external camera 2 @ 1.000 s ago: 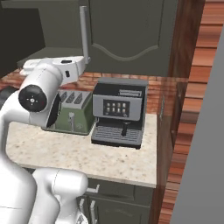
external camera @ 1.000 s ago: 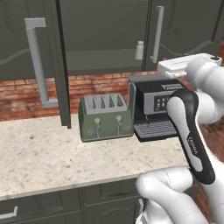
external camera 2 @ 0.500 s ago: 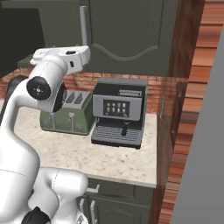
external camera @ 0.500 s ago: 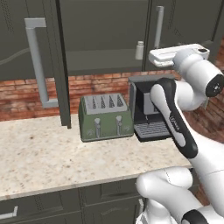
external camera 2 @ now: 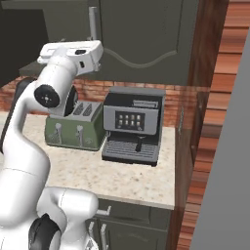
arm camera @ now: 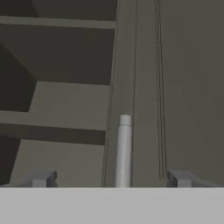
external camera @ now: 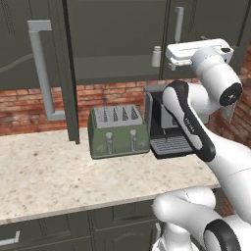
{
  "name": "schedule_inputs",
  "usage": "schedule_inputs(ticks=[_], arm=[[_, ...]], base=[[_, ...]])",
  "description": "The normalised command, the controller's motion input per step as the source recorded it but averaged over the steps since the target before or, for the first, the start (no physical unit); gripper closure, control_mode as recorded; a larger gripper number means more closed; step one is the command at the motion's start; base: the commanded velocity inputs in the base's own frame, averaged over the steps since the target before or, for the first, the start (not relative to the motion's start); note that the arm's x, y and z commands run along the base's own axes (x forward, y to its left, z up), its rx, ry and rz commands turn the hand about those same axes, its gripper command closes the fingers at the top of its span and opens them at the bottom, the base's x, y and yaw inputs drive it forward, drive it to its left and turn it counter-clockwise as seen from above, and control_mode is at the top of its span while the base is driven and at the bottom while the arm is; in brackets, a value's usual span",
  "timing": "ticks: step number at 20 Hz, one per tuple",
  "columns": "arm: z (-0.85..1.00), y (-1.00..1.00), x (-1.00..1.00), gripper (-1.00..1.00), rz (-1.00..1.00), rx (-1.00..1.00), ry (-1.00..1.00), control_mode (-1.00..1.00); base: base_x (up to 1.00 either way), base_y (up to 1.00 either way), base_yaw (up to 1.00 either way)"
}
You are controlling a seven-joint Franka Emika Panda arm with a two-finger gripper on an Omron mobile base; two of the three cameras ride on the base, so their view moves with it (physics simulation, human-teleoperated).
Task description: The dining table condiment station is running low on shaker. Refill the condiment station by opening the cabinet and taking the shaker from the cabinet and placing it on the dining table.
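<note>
Gripper: the two dark finger tips are seen at the bottom of the hand view, standing wide apart, with nothing held between them.
Hand position: the white hand is raised to the level of the lower shelf of the cabinet, in front of the closed right door.
Bar handle: a pale grey vertical bar on the closed door is seen between the finger tips in the hand view; no touch can be made out.
Shaker: the small pale cylinder with a rounded cap is standing upright on the lower shelf, at the right end of the open section, just to the left of the hand in the left base view. It is not touched by the gripper.
Cabinet doors: the left door is swung open and its long bar handle is turned toward the camera; the right door is shut.
Shelves: two dark shelves are visible in the hand view to the left of the door frame.
Coffee machine: a black and grey machine is placed on the counter under the cabinet, with a small panel of buttons on its front. No brand or writing can be read.
Toaster: a green four-slot toaster stands just beside the coffee machine, on its left in both base views. No label can be read.
Counter: a beige speckled top, with a red brick wall behind it.
</note>
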Motion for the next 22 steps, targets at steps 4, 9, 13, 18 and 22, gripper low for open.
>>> schedule_inputs(ticks=[4,9,13,18,22], arm=[[0.06,-0.09,0.09,-1.0,0.0,0.0,-0.01,-1.0],[0.09,-0.23,0.07,-1.0,0.0,0.01,0.02,-1.0],[0.01,-0.03,0.18,-1.0,0.0,0.0,0.11,-1.0],[0.0,0.03,0.41,-1.0,0.0,0.0,0.07,-1.0],[0.0,0.07,0.48,-1.0,0.0,0.0,0.01,-1.0]], base=[[0.0,0.0,0.0],[0.0,0.0,0.0],[0.0,0.0,0.0],[0.0,0.0,0.0],[0.0,0.0,0.0]])
